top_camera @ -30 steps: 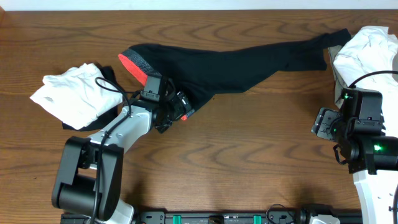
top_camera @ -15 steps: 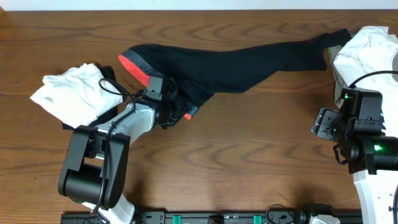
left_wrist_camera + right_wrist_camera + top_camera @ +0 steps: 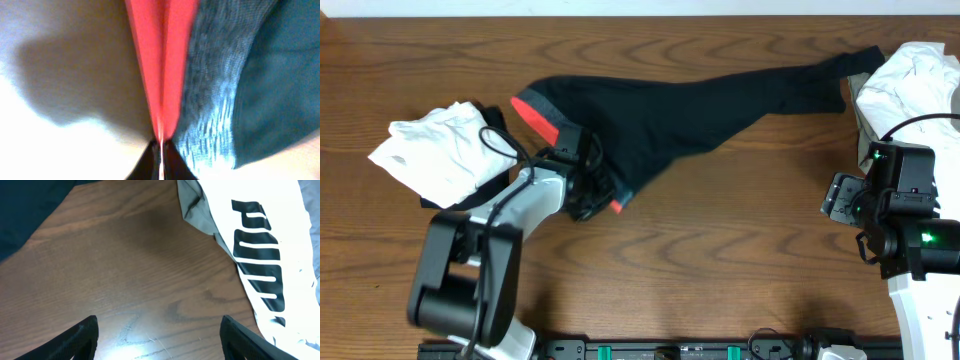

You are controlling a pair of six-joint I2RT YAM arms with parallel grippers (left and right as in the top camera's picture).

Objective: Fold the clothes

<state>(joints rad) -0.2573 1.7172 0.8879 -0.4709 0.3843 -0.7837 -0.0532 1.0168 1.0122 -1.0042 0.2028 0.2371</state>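
Observation:
Long black pants [image 3: 660,105] lie spread across the far half of the table, their red waistband [image 3: 532,108] at the left end. My left gripper [image 3: 600,193] is at the pants' lower left edge, shut on the red-and-grey waistband. The left wrist view has its dark fingertips [image 3: 161,150] pinched together on the red band [image 3: 160,60], with grey knit [image 3: 210,100] beside it. My right gripper [image 3: 160,335] stands open over bare wood, nothing between its fingers. A white top with black PUMA print [image 3: 260,255] lies just to its right.
A crumpled white top [image 3: 435,155] lies at the left beside my left arm. The white PUMA top [image 3: 910,85] is heaped at the far right corner over a beige piece [image 3: 865,112]. The right arm's base [image 3: 910,250] stands at the right front.
My left gripper has shut on the waistband edge and drawn it slightly toward the front. The pants' lower left edge shifted with it. The right arm has stayed still.

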